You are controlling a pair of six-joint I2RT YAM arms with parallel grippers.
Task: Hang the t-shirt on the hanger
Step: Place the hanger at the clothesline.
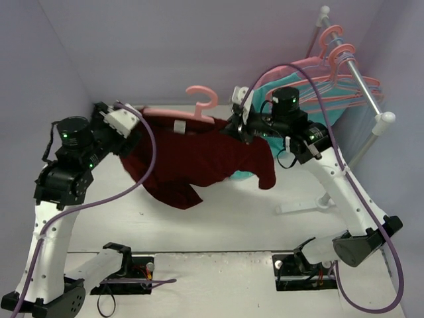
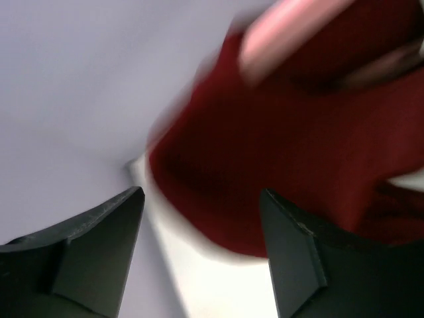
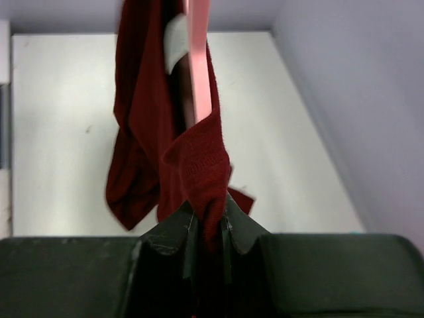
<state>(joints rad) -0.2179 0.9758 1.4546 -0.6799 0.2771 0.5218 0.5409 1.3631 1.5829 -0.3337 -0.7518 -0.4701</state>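
The maroon t-shirt (image 1: 199,159) hangs in the air above the white table (image 1: 232,225), between the two arms. It is draped over a salmon-pink hanger (image 1: 165,112) whose hook curls up above the collar. The small white tag (image 1: 179,126) shows just under the hanger's bar, and the shirt's body and one sleeve sag down towards the table. The right gripper (image 3: 207,218) is pinched tight on a bunched fold of the t-shirt's cloth at the garment's right shoulder. In its wrist view the hanger's pink bar runs straight up from that pinch, with the cloth falling to either side of it. The left gripper (image 2: 200,199) sits at the other end of the hanger with its jaws spread wide and nothing between them. Its wrist view is blurred, showing the red cloth and a pink streak of hanger just beyond the fingertips. At the right, a metal clothes rail (image 1: 361,79) carries several more pink hangers (image 1: 338,53) and a teal garment (image 1: 331,112).
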